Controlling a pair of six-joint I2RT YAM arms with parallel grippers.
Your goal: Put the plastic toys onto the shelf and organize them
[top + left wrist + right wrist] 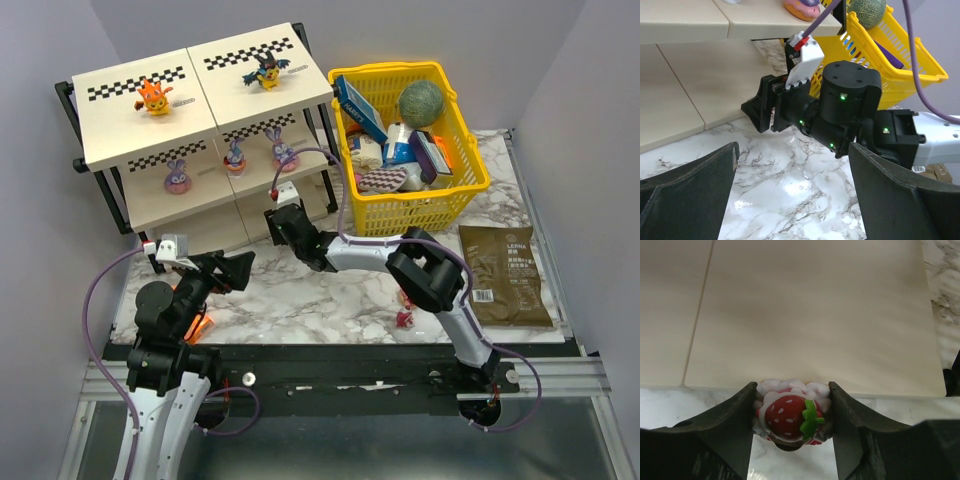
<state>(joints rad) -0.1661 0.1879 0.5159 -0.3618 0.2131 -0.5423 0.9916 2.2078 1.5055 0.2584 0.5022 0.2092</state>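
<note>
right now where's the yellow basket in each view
top external: yellow basket at upper right, just right of the shelf.
left wrist: basket in the top right corner.
right wrist: not in it.
shared landmark: the shelf's beige bottom panel, seen in all three.

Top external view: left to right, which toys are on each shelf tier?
Top tier: orange toy → black-and-yellow winged toy. Middle tier: purple bunny-eared toy → smaller purple-and-red toy → second purple bunny-eared toy.
</note>
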